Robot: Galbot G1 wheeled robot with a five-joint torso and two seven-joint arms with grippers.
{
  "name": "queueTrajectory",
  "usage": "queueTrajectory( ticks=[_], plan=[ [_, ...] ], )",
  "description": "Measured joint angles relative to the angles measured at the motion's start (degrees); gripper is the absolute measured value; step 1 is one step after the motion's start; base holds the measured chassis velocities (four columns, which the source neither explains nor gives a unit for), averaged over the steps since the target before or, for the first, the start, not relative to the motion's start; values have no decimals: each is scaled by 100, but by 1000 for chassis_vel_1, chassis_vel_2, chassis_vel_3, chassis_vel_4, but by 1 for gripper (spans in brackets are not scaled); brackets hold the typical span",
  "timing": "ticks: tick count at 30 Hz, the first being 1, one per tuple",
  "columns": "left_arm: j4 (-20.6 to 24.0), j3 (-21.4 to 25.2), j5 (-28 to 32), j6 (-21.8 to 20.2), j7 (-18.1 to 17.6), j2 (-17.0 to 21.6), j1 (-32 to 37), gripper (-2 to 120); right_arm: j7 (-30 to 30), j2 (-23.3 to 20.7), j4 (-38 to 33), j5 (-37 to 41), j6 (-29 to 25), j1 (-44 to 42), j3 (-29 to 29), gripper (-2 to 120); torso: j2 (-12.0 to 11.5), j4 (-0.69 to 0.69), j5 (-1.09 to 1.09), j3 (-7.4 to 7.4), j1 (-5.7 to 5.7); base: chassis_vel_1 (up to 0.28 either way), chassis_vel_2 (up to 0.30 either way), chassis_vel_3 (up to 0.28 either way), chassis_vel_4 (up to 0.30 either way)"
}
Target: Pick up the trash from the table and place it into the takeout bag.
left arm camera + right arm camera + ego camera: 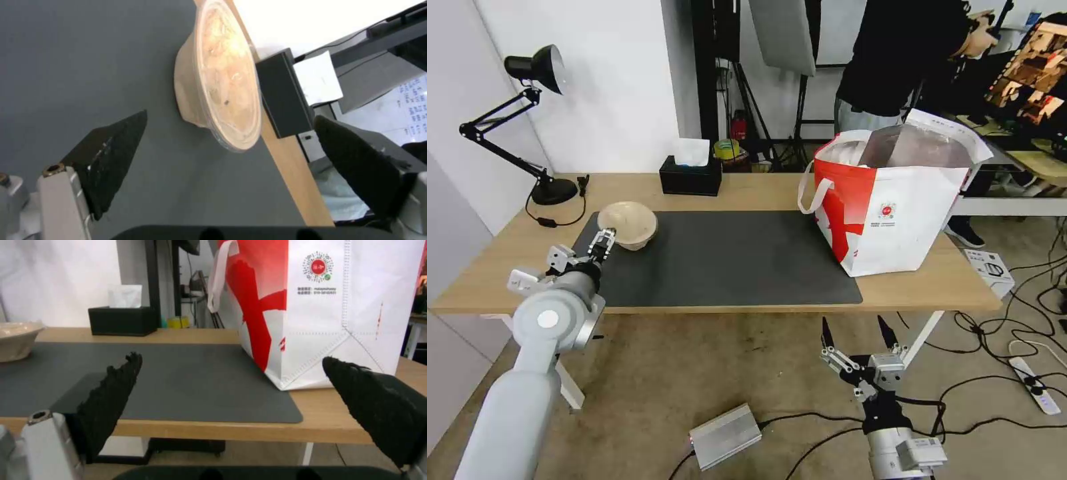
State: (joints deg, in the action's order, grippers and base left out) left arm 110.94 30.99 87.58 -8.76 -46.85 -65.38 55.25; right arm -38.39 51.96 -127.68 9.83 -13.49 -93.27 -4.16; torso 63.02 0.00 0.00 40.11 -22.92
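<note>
The beige pulp bowl [628, 225] sits on the left end of the dark grey mat [720, 257] on the table [760, 193]. My left gripper [606, 237] reaches over the mat to the bowl's near left side. In the left wrist view the left gripper [230, 116] is open, and the bowl is still ahead of the fingertips. The takeout bag [894, 213] stands open-topped on the table's right end. My right gripper [857, 331] is held open in front of the table's front edge, facing the bag [320, 313].
A black tissue box [690, 175] stands at the back edge and a black desk lamp [537, 133] at the back left corner. On the floor lie a silver box [725, 435], cables and a power strip [1034, 385]. The mat's middle is bare.
</note>
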Motion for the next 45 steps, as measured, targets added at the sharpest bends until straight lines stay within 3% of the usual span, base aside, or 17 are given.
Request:
queueTrajectory(
  ticks=[17,45],
  plan=[
    [-978,-462,-126,-34,13,-222,-800,100,0,0,0,0,0,0,0,100,0,0,0,0,0,0,0,0,0],
    [-2013,-765,-439,-60,158,-632,-1499,100,0,0,0,0,0,0,0,100,0,0,0,0,1,0,0,0,0]
  ],
)
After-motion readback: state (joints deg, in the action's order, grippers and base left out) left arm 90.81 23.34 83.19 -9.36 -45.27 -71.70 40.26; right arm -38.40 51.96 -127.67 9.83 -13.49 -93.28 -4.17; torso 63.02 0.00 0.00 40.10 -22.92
